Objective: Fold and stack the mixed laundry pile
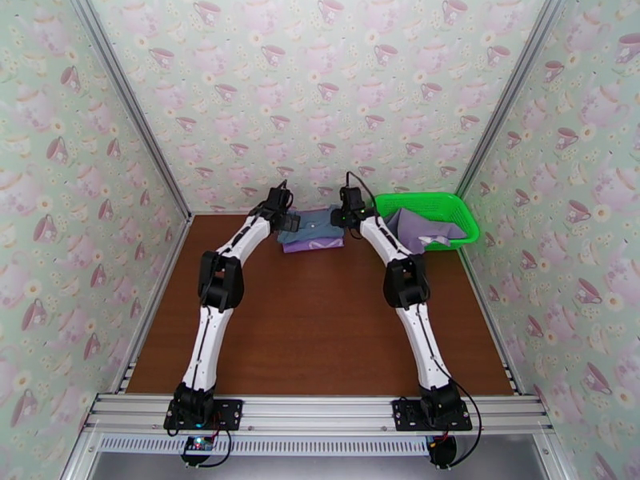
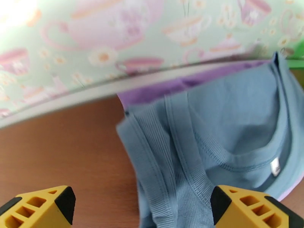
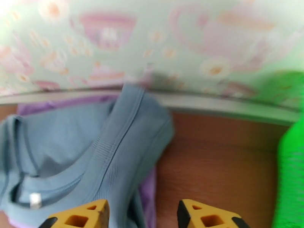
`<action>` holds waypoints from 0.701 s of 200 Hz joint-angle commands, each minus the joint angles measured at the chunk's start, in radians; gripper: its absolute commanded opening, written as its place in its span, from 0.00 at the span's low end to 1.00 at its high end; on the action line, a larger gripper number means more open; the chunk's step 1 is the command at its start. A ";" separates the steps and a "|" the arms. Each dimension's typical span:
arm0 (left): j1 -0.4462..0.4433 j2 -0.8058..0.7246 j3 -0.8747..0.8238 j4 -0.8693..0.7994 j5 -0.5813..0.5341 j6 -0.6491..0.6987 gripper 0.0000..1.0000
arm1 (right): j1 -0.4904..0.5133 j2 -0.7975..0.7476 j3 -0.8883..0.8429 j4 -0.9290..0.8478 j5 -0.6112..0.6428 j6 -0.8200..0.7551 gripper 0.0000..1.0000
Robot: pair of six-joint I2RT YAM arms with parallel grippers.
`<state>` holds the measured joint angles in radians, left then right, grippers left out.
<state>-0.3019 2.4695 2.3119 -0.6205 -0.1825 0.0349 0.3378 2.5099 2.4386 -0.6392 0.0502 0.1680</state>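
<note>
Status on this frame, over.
Left gripper and right gripper: jaws open, empty. Dusty blue-grey cloth shirt lies atop bright purple cloth shirt; pale lavender-grey garment in green plastic mesh basket. Nothing blocking.

Top camera looks down; both wrist cameras closely face blue-grey garment (image 2: pixel 228 122).

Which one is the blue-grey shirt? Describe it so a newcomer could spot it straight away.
Look at the far edge of the brown table, by the back wall, left of the green basket. The blue-grey shirt lies on top of a purple shirt; it alone is dusty blue, with a ribbed neckline.
</note>
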 commanded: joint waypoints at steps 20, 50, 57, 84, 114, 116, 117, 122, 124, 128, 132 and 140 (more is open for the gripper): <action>0.005 -0.358 -0.187 0.091 0.105 -0.023 1.00 | -0.016 -0.478 -0.273 0.024 0.096 -0.138 0.72; 0.021 -0.659 -0.598 0.331 0.290 -0.120 1.00 | -0.113 -0.716 -0.534 0.057 0.080 -0.171 0.97; 0.026 -0.713 -0.666 0.358 0.343 -0.139 1.00 | -0.147 -0.731 -0.545 0.025 0.074 -0.172 0.97; 0.030 -0.888 -0.914 0.422 0.428 -0.217 1.00 | -0.275 -0.691 -0.498 -0.144 0.013 -0.145 0.91; 0.018 -1.051 -1.132 0.462 0.457 -0.263 1.00 | -0.362 -0.589 -0.483 -0.158 -0.042 -0.103 0.90; 0.015 -1.061 -1.144 0.460 0.455 -0.263 1.00 | -0.364 -0.579 -0.480 -0.158 -0.046 -0.099 0.90; 0.015 -1.065 -1.148 0.458 0.455 -0.263 1.00 | -0.366 -0.574 -0.479 -0.158 -0.047 -0.098 0.90; 0.012 -1.084 -1.169 0.450 0.452 -0.263 1.00 | -0.372 -0.549 -0.467 -0.159 -0.051 -0.093 0.90; 0.010 -1.093 -1.176 0.445 0.450 -0.262 1.00 | -0.374 -0.539 -0.463 -0.159 -0.052 -0.090 0.90; 0.010 -1.108 -1.189 0.435 0.446 -0.262 1.00 | -0.377 -0.518 -0.456 -0.159 -0.054 -0.086 0.90; 0.005 -1.122 -1.202 0.425 0.442 -0.259 1.00 | -0.380 -0.497 -0.446 -0.157 -0.056 -0.083 0.90; 0.000 -1.149 -1.223 0.411 0.441 -0.254 1.00 | -0.382 -0.455 -0.426 -0.153 -0.066 -0.082 0.91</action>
<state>-0.2859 1.4101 1.1442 -0.1989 0.2249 -0.1936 -0.0418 1.9553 1.9640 -0.7338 0.0448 0.0517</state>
